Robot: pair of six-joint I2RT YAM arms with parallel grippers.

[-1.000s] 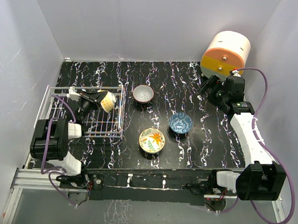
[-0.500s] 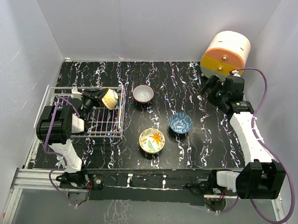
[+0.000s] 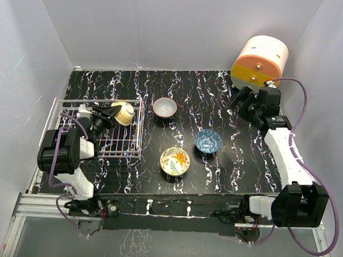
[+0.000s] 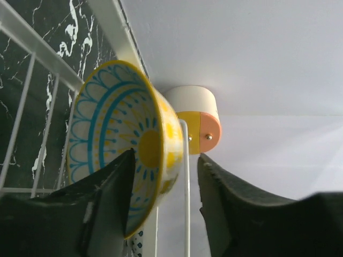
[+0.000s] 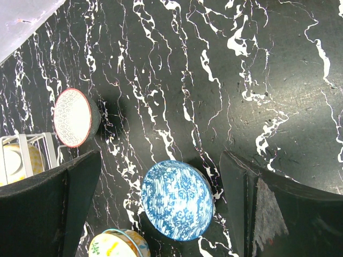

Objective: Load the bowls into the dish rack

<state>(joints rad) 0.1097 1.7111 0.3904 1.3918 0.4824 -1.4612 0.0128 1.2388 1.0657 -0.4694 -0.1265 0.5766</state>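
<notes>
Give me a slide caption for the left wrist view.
Left gripper fingers straddling the wall of the tilted yellow-and-teal bowl by the white wire dish rack, orange-and-cream drawer unit beyond.

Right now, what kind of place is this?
Probably a robot test booth, not a kitchen: plain white walls box in a black marbled table, the left arm and right arm are bolted at its near edge, and a wire dish rack sits on it.

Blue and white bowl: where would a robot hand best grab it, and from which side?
Probably by the rim of the blue and white bowl, from above. It sits upright, mouth up, nothing touching it, so one finger can slip inside the wall and one outside. The open right gripper looks nearest.
</notes>
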